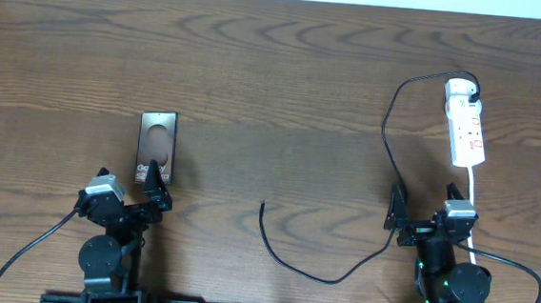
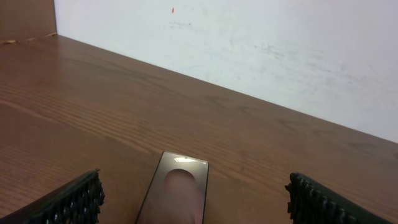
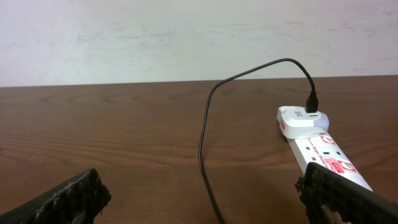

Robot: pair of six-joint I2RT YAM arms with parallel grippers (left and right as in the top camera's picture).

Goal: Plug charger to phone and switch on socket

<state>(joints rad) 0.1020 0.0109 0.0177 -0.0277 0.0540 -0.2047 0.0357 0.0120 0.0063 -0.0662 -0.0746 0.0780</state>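
The phone [image 1: 156,148] lies flat on the table at the left, a dark glossy slab with white lettering at its near end. My left gripper [image 1: 131,184] stands open just in front of it; in the left wrist view the phone [image 2: 177,193] lies between the wide-apart fingertips [image 2: 73,200]. The charger [image 1: 386,131] is a thin black cable running from the round plug head on the socket [image 1: 466,127] down past my right gripper [image 1: 425,208]. Its free tip [image 1: 263,205] rests mid-table. The right gripper [image 3: 205,200] is open and empty, with the charger [image 3: 204,140] and the socket [image 3: 323,152] ahead of it.
A thick white cord [image 1: 472,199] leaves the socket's near end and passes the right arm. The robots' black cables [image 1: 25,249] trail at the front corners. A white wall [image 3: 186,37] borders the table's far edge.
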